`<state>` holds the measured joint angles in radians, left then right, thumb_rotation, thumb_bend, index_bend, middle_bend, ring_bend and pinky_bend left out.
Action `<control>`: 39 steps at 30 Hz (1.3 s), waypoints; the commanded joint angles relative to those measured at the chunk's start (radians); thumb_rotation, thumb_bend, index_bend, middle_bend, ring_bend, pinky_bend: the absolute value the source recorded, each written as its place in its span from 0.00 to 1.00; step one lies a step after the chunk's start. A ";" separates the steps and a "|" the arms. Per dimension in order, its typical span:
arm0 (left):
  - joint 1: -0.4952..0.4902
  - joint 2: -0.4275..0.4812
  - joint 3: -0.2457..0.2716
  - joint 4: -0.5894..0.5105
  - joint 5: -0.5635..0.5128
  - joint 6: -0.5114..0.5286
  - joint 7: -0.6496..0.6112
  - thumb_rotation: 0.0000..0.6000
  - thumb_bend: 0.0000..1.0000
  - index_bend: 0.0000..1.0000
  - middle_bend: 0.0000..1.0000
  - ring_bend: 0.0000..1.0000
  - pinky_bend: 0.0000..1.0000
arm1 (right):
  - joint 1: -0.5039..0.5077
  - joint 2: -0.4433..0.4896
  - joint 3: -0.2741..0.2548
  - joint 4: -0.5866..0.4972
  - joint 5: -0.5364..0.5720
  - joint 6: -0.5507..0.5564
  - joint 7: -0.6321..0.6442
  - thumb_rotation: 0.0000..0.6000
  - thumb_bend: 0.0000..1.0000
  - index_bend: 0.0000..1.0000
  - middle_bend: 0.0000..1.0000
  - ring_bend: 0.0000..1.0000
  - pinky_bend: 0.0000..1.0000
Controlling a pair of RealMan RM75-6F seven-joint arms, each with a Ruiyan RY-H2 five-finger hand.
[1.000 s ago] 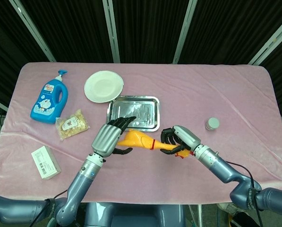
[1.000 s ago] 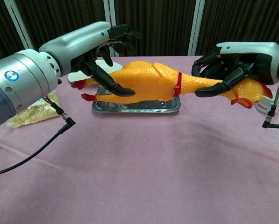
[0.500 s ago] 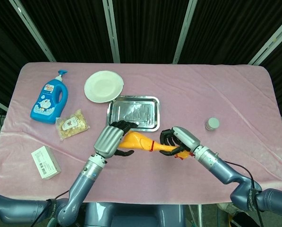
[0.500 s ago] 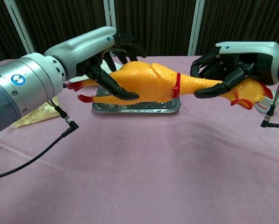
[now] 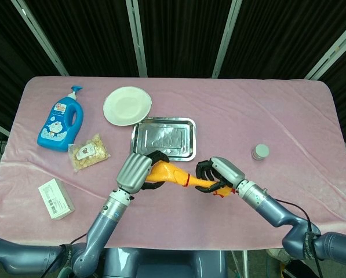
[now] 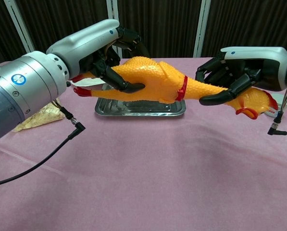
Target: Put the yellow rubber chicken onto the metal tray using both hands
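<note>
Both hands are holding the yellow rubber chicken up off the counter, w/ the body stretching roughly level between them, just on the near side of the metal tray; in the chest view it's hanging in front of and above the tray, not touching it. The left hand is coming in from the near-left, forearm rising from the counter's front edge, fingers curling around the fat rear end of the chicken, w/ one dark finger lying along its flank in the chest view and the red feet sticking out past the palm. The right hand is reaching in from the near-right, wrist angling toward the counter's middle, fingers wrapping the neck just past the red collar; the head and red comb are poking out below the palm on the right. The tray is sitting a bit left of the counter's centre. A white plate is lying just beyond the tray's far-left corner. A blue bottle is lying near the left edge, a snack bag just beside it toward the front. A white box is sitting near the front-left corner, and a small jar toward the right.
</note>
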<state>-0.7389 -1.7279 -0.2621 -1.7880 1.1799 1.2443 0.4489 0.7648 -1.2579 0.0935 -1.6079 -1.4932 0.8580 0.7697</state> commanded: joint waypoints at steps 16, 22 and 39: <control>0.012 0.063 0.008 -0.044 -0.029 -0.034 -0.016 0.89 0.00 0.02 0.21 0.17 0.35 | -0.013 0.014 -0.003 0.000 0.003 0.005 0.001 1.00 0.53 0.99 0.73 0.75 0.91; 0.022 0.075 0.007 -0.049 -0.017 -0.021 -0.036 0.76 0.00 0.00 0.00 0.00 0.18 | -0.019 0.017 -0.005 0.003 -0.001 0.011 0.008 1.00 0.53 0.99 0.73 0.75 0.91; 0.082 0.184 0.042 -0.109 0.080 0.034 -0.082 0.77 0.00 0.00 0.00 0.00 0.16 | -0.021 0.001 0.005 0.051 0.012 0.009 0.048 1.00 0.53 0.99 0.73 0.75 0.91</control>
<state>-0.6707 -1.5607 -0.2295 -1.8848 1.2466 1.2664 0.3778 0.7409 -1.2508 0.0928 -1.5657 -1.4887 0.8724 0.8135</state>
